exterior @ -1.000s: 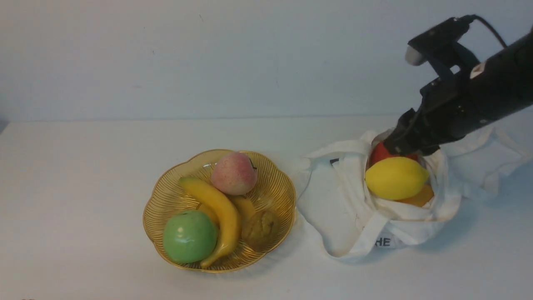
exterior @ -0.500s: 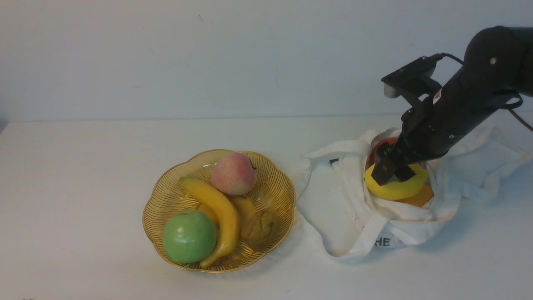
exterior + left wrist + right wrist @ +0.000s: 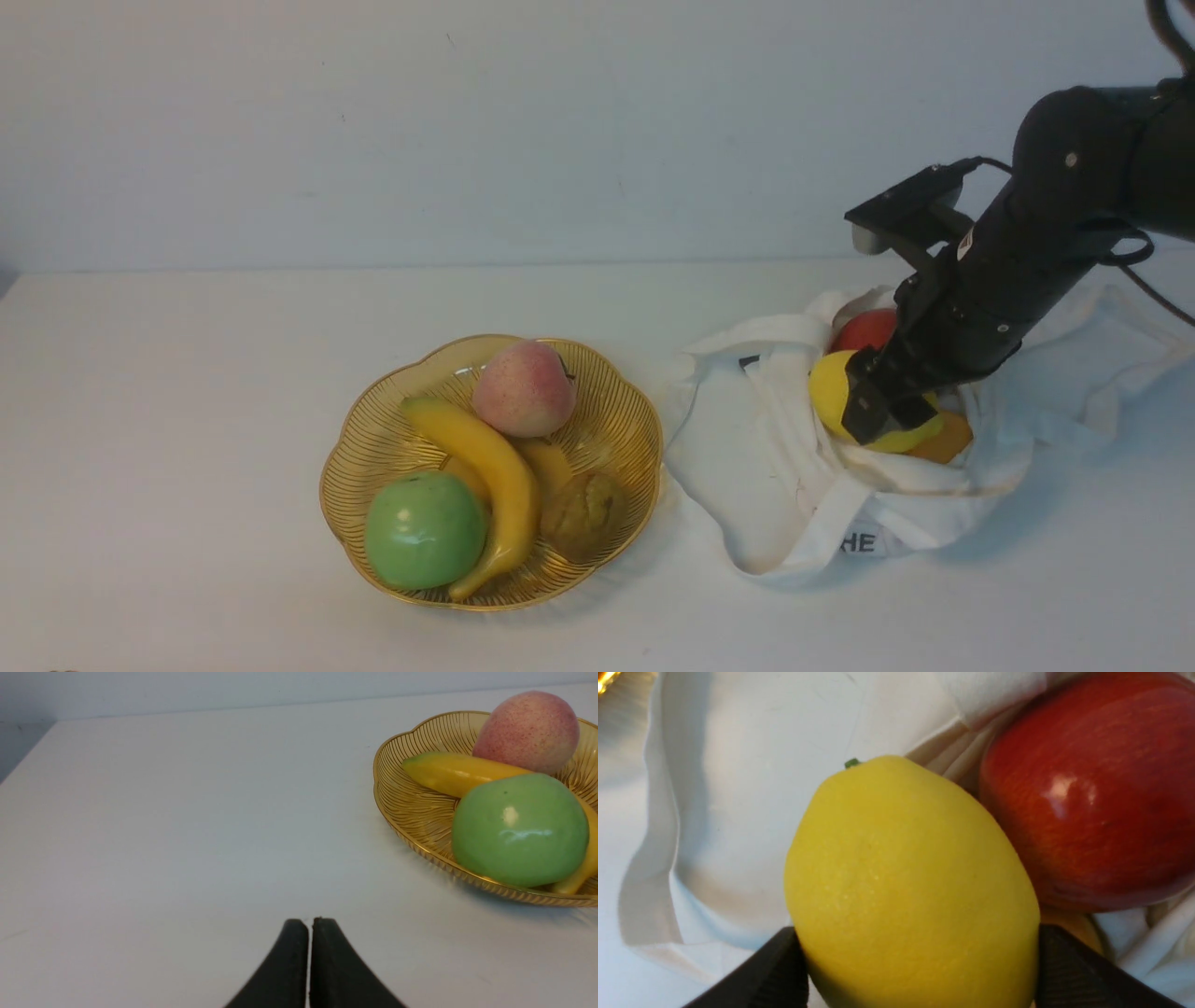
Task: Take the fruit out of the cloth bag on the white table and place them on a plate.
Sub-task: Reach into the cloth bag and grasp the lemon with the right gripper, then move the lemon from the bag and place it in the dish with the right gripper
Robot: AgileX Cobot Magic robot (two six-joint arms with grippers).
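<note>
The broad matte white worktop (image 3: 187, 373) carries everything under inspection. On my right side lies the soft white cloth bag (image 3: 747, 448), slumped with its mouth open. Just beside it, to its left, sits the shallow golden wire plate (image 3: 369, 439) with a scalloped rim.

The plate holds a glossy green apple (image 3: 425, 530), a pink peach (image 3: 523, 387), a yellow banana (image 3: 495, 476) and a brown lumpy item (image 3: 583, 513) I cannot identify. None of these is among the fruit to be moved.

I judge delivery at nil. The shiny red apple (image 3: 864, 329), the fist-sized yellow lemon (image 3: 826, 392) and the smaller orange fruit (image 3: 948, 439) all sit in the bag's mouth, so three transfers are left.

The first grasp is in hand. The right pincer (image 3: 920, 961) is spread to the lemon's girth, and its black fingers (image 3: 775, 970) bear on both flanks of that fruit, which touches the red apple beside it. Whether the lemon is clear of the cloth I cannot tell.

The left pincer (image 3: 308, 952) has its fingertips together, holding nothing, over bare worktop short of the plate.
</note>
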